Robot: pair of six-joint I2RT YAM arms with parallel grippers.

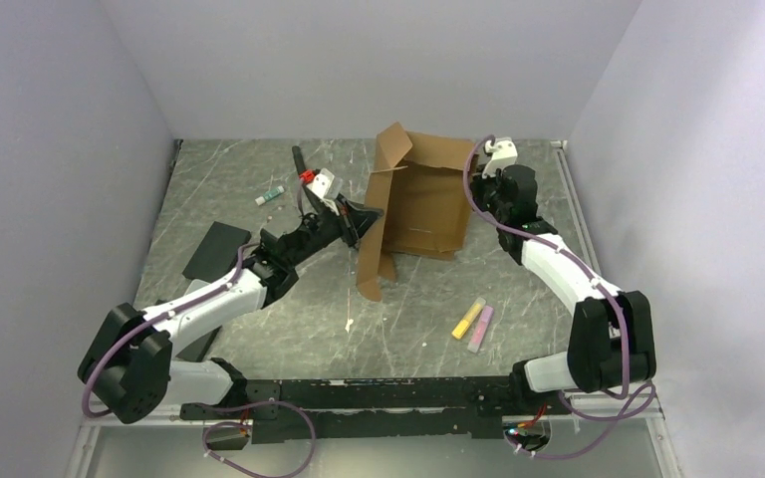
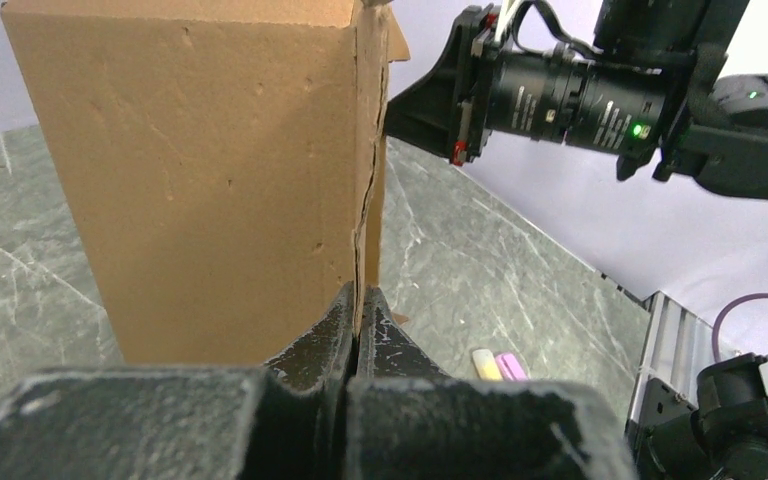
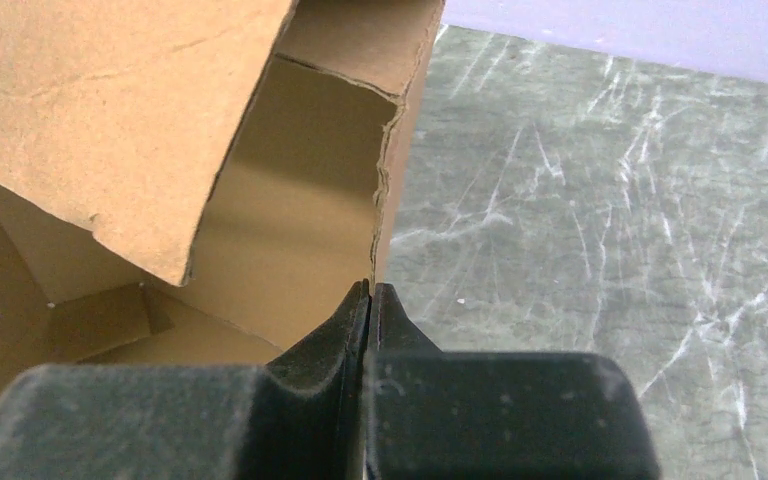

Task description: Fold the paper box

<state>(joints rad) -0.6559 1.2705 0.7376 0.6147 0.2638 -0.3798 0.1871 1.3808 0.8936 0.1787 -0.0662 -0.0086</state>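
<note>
Cardboard fills the middle of the scene: the paper box (image 1: 423,204), a plain brown corrugated die-cut sheet, hangs half formed over the back centre of a grey-green marble-patterned table (image 1: 289,319). Its flat base is held up off the table. The left wall stands upright, one flap points up at the back left corner, and another flap trails down toward the front. Seen close up, the board is matte and fibrous, with rough, ragged cut edges and faint creases.

The left gripper (image 1: 364,224) reaches in from the left. Its two black, scuffed fingers are clenched flat together on the upright edge of the box's left wall, and in its own wrist view the cardboard edge runs straight down into the pinch. The right gripper (image 1: 476,192) meets the box from the right. Its dark fingers are likewise clamped on the thin edge of the right wall (the wrist view shows the shadowed interior and a folded inner flap to the left of that edge).

A yellow highlighter (image 1: 468,319) and a pink highlighter (image 1: 481,329) lie side by side, touching, on the table in front of the box. A small white tube with a green cap (image 1: 269,196) rests at the back left, and a flat black rectangular sheet (image 1: 216,249) lies near the left edge.
</note>
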